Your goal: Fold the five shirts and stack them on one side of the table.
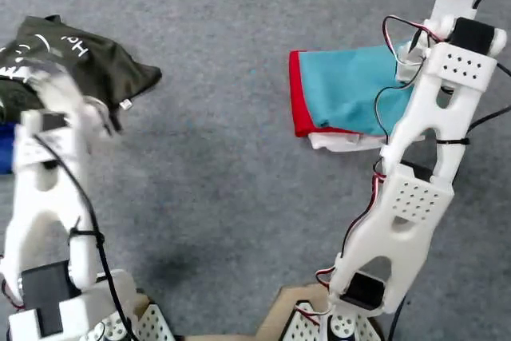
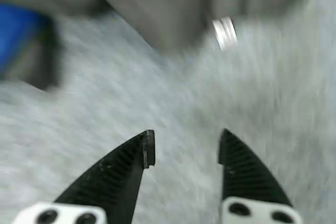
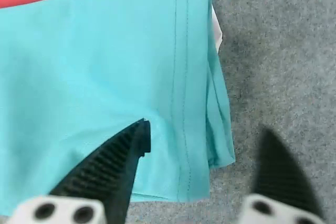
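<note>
Three shirts sit stacked on the far right of the table: a teal shirt on top, a red shirt under it, and a white shirt peeking out along the near edge. The right gripper hangs over the teal shirt's edge with its fingers spread wide, one above the cloth and one above bare table, holding nothing.

Over on the far left lies a dark shirt, bunched and unfolded, with a blue shirt beside it at the table's left edge. The left gripper is just near of the dark shirt, fingers apart and empty, with a small white tag showing at the cloth's edge.

I'd say the dark shirt is next. To do it well, I would pinch a single layer at a hem or corner, not a bunched handful, draw it out to the open middle of the table and lay it flat before any fold. The other arm could pin the opposite edge.

From where I stand the blue shirt is cut off, so I cannot tell whether it is folded. The right arm covers the stack's right side, and most of the white shirt is buried.
</note>
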Controlling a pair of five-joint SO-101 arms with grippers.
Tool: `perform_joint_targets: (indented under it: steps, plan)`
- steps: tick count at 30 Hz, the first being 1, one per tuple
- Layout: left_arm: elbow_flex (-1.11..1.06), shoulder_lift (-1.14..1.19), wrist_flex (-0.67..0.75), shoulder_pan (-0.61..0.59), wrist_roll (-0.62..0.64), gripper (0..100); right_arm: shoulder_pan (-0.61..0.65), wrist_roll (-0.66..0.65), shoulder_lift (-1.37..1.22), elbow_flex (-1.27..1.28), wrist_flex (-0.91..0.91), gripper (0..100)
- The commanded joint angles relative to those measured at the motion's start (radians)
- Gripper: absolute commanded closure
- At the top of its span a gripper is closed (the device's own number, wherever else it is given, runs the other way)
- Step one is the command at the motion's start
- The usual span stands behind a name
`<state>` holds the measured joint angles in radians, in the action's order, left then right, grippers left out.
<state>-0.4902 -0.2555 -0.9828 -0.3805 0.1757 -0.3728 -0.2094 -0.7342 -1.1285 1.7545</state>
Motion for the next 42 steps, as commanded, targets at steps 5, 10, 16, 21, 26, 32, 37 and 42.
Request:
perform_joint_targets:
  steps: [5,10,16,21,26,32,37,42]
  plan:
    - [0.650,0.405,-0.161,-0.101,0.008,73,0.031,-0.005,0.025,-0.035,0.011,57.5]
    - [1.179,0.872,-0.311,-0.104,0.107,73,0.075,0.011,0.064,-0.019,0.012,57.5]
    - [1.850,1.320,-0.505,-0.120,0.242,80,0.121,0.037,0.114,-0.016,0.012,57.5]
    - [2.147,1.511,-0.611,-0.122,0.224,97,0.124,0.037,0.151,-0.016,0.012,57.5]
    - [2.157,1.444,-0.776,-0.073,0.121,97,0.126,0.037,0.228,0.033,0.012,57.5]
    - [2.126,1.304,-0.783,-0.036,-0.020,97,0.129,0.061,0.430,0.259,0.012,57.5]
    - [1.860,1.025,-0.787,-0.033,-0.040,97,0.132,0.057,0.641,0.489,0.011,57.5]
    - [1.234,0.519,-0.783,0.093,-0.044,97,0.149,0.008,0.802,0.634,0.009,57.5]
